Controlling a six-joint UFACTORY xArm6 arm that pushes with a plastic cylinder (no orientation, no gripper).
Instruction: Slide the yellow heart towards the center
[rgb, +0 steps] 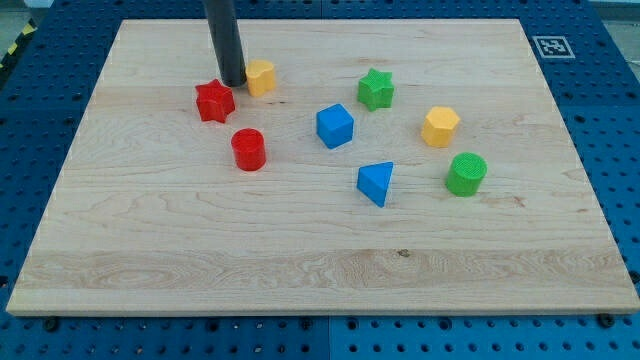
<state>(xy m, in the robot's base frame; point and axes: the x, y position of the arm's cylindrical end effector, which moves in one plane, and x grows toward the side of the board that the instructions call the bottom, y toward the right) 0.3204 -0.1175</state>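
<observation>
Your arm carries no pincer, only a dark rod; my tip (232, 82) sits on the wooden worktop (300, 260) near the view's top left, touching or just beside the left side of the yellow heart (261, 76). The red star (214, 101) lies just below-left of the tip, the red cylinder (248, 149) below that. Toward the middle you see the blue cube (335, 126) and green star (376, 88); rightward, the yellow hexagonal block (440, 127), green cylinder (466, 173) and blue triangular block (376, 183).
</observation>
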